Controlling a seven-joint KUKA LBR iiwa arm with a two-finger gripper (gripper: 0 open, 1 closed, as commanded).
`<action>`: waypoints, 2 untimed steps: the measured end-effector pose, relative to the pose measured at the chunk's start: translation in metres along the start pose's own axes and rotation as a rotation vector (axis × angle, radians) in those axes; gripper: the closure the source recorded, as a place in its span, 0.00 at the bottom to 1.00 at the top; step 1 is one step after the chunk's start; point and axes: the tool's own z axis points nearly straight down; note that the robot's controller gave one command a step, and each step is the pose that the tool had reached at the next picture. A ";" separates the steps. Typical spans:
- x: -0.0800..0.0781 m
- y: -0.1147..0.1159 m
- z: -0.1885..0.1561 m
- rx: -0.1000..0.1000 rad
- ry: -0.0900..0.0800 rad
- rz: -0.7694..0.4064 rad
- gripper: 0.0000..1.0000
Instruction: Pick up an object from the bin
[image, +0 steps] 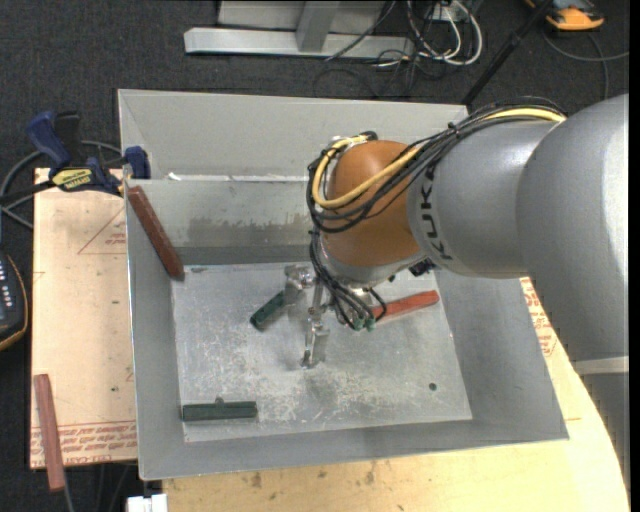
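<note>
My gripper (306, 314) hangs under the orange wrist cover over the middle of the bin floor. It is open, with one fingertip (314, 350) low near the floor and the other (297, 280) further back. A dark green marker-like stick (268, 312) lies tilted just to its left, its upper end close to the rear finger; nothing sits clearly between the fingers. A red-handled tool (412, 303) lies to the right, partly hidden under the wrist.
A flat dark green bar (218, 410) lies near the front left corner. A brown strip (155, 232) leans along the bin's left wall at the back. The arm covers the bin's right rear part.
</note>
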 end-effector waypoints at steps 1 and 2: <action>-0.067 0.035 0.035 -0.001 -0.003 -0.086 0.00; -0.067 0.034 0.032 -0.001 -0.003 -0.083 1.00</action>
